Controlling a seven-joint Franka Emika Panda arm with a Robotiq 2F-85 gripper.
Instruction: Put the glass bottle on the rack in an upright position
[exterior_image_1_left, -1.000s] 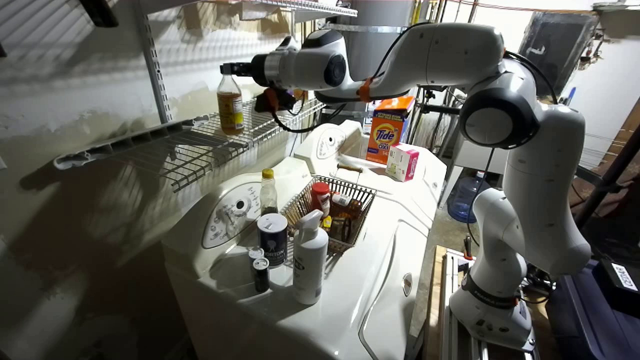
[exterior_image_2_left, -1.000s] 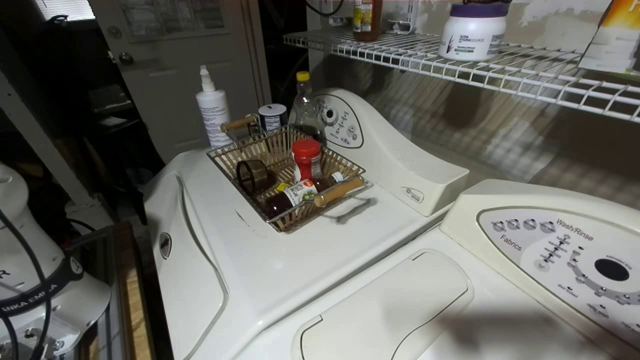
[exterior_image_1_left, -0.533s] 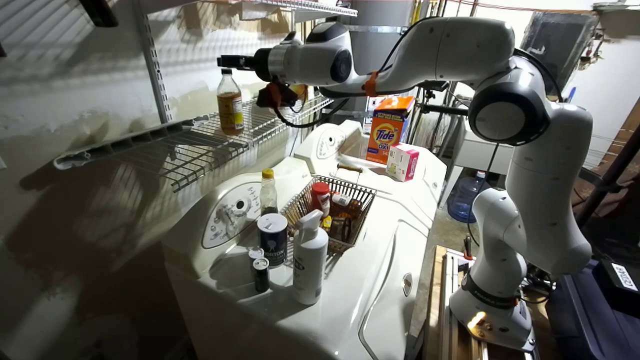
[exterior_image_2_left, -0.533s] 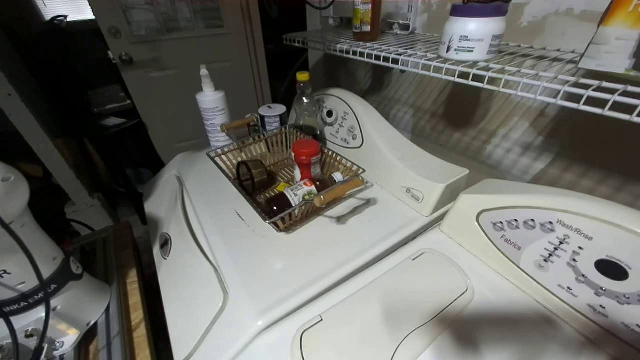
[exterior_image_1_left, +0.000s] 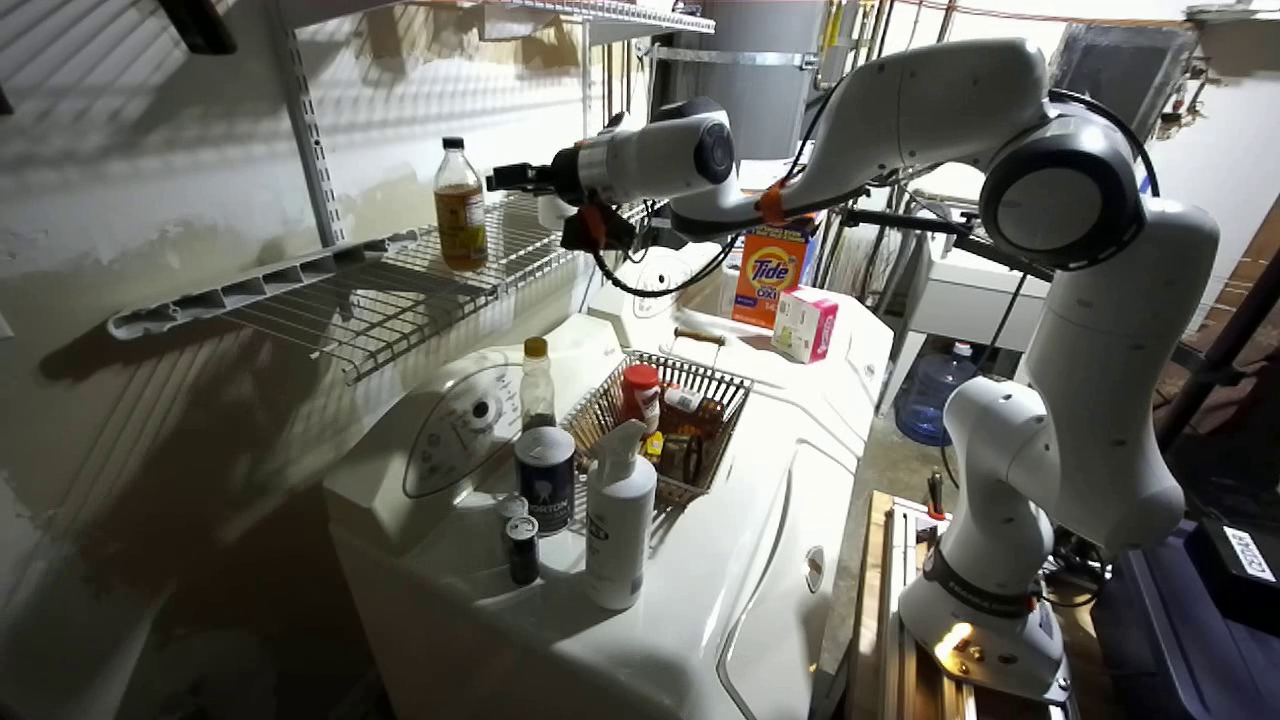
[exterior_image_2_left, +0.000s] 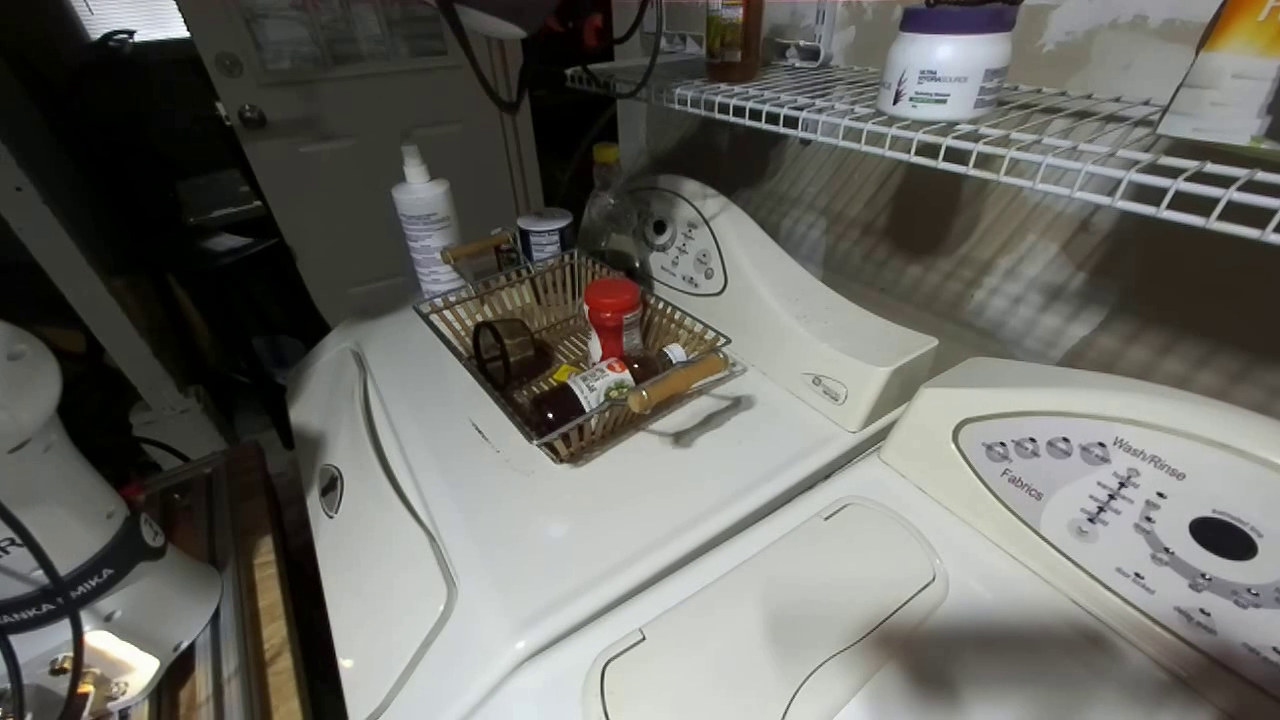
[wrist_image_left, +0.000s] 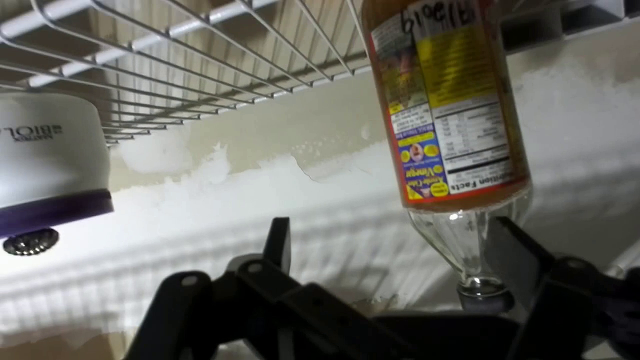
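While its jaws gape wide apart, the gripper (wrist_image_left: 395, 245) hovers near the amber-filled glass bottle (exterior_image_1_left: 461, 218), which stands upright on the rack (exterior_image_1_left: 400, 322). Farther along the rack sits a purple-lidded white jar (exterior_image_2_left: 945, 72); lower down, a basket (exterior_image_2_left: 592, 432) rests on a white appliance (exterior_image_2_left: 600, 530).

Open room lies between the glass bottle (exterior_image_2_left: 733, 42) and purple-lidded jar (exterior_image_2_left: 943, 75).

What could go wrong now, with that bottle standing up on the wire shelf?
The open gripper is close to the glass bottle, so a sideways swing might topple it. The rack has gaps between its wires, so a nudged bottle could wobble. The white tub on the same rack might get bumped too.
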